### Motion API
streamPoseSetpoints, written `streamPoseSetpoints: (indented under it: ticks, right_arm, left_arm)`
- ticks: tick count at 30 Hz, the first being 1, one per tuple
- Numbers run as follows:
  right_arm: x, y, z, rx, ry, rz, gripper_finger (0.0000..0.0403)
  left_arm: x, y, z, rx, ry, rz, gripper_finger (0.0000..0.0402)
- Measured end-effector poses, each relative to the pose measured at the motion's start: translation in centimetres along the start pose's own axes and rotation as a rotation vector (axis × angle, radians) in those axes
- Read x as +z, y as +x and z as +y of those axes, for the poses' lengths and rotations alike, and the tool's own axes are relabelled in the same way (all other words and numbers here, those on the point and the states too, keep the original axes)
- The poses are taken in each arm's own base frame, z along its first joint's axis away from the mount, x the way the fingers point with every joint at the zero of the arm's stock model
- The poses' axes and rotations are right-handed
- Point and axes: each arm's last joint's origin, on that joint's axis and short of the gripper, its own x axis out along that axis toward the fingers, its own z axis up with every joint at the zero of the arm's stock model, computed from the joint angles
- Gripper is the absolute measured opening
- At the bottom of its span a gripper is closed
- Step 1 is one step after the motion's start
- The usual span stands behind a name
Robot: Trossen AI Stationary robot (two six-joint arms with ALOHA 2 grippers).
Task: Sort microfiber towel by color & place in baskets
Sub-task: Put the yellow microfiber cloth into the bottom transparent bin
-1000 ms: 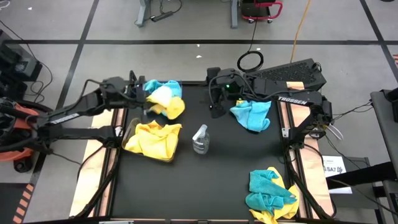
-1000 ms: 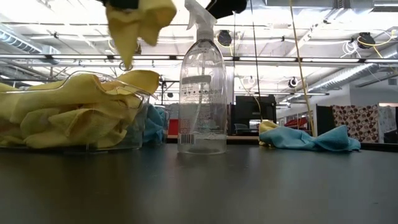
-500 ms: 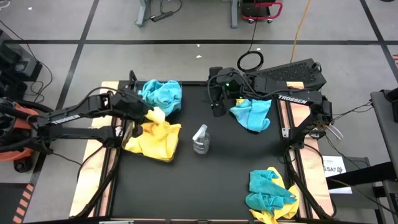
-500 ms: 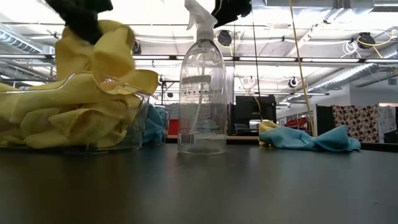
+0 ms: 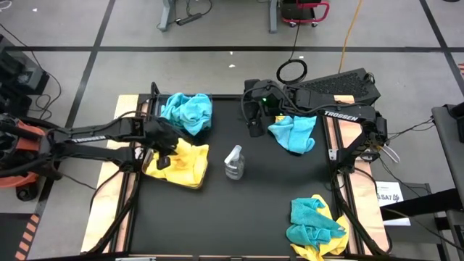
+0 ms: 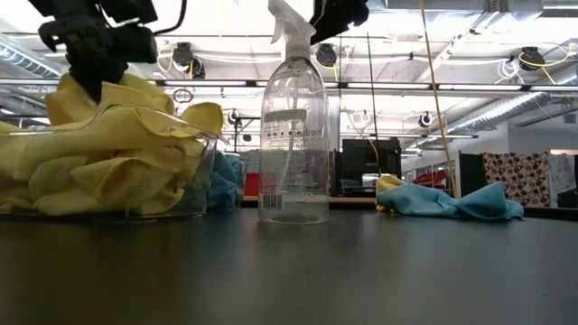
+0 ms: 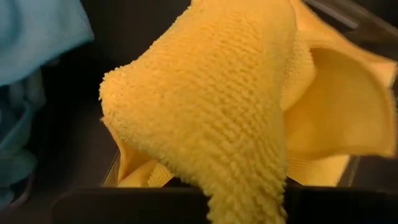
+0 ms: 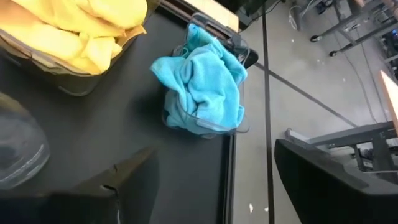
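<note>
My left gripper (image 5: pixel 165 154) is shut on a yellow towel (image 6: pixel 117 95) over the clear basket (image 6: pixel 194 181) at the left, which holds more yellow towels (image 5: pixel 185 165). A second clear basket (image 8: pixel 239 127) behind it holds teal towels (image 5: pixel 187 111). My right gripper (image 5: pixel 254 129) hovers open and holds nothing, at the far middle next to a loose teal towel (image 5: pixel 293 133) lying flat on the table. A heap of teal and yellow towels (image 5: pixel 313 226) lies at the near right. My left gripper pinches a bunched part of the yellow towel (image 7: pixel 242 186); the cloth itself hides the fingertips. The fingers slant down from the table's left. The towel hangs slack below them, and its lower folds (image 6: pixel 135 117) rest on the yellow towels in the basket.
A clear spray bottle (image 5: pixel 233 161) stands upright mid-table, between the yellow basket and the loose teal towel. The black mat (image 5: pixel 239 217) lies bare in the near middle. Wooden strips (image 5: pixel 116 188) and the arms' frames border both sides.
My left gripper has carried the yellow towel from above the teal basket toward the near edge and down over the yellow basket, tipping more steeply downward. The towel, which hung free, now rests on the yellow pile.
</note>
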Motion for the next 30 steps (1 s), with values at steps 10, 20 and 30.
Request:
streamPoseSetpoints:
  ticks: [10,20,30]
  right_arm:
    - [-0.1,0.0,0.1,0.015,0.003,0.013,0.0298]
    - [-0.2,0.0,0.2,0.022,0.009,0.021,0.0298]
    - [-0.2,0.0,0.2,0.044,0.017,0.006,0.0298]
  left_arm:
    - [0.8,3.2,-0.1,-0.019,0.014,0.172,0.0017]
    - [0.8,7.0,-2.1,-0.036,0.109,0.367,0.0019]
    - [0.6,9.6,-2.2,0.007,0.111,0.504,0.002]
